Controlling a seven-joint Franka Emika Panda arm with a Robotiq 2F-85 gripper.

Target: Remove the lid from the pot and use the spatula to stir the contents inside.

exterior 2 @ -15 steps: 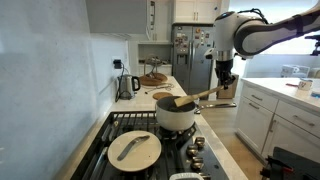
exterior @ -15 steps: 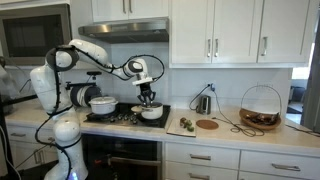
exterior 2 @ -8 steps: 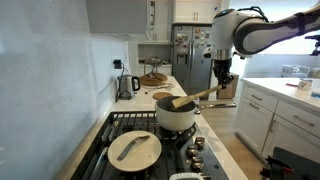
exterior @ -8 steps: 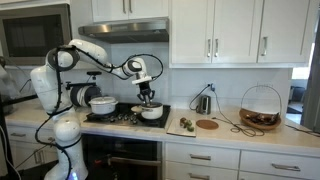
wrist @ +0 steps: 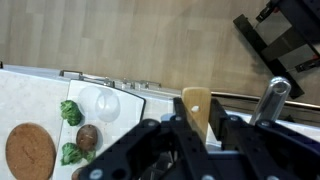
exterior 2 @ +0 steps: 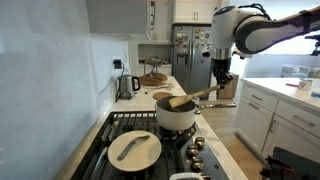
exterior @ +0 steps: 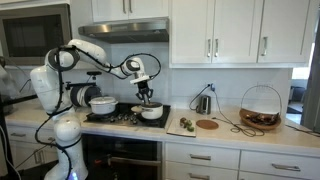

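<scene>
On the kitchen stove (exterior 2: 112,128) the lid (exterior 2: 133,148) lay off beside the pot (exterior 2: 175,117), and the pincer (exterior 2: 221,88), clamped on the spatula (exterior 2: 196,98) dipping into it, looked ready to stir, needing a gentle circling sweep.

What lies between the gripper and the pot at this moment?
Only the wooden spatula. Held in the gripper, it slants down into the pot, which shows best in an exterior view. The lid lies off to the side, not between them.
</scene>
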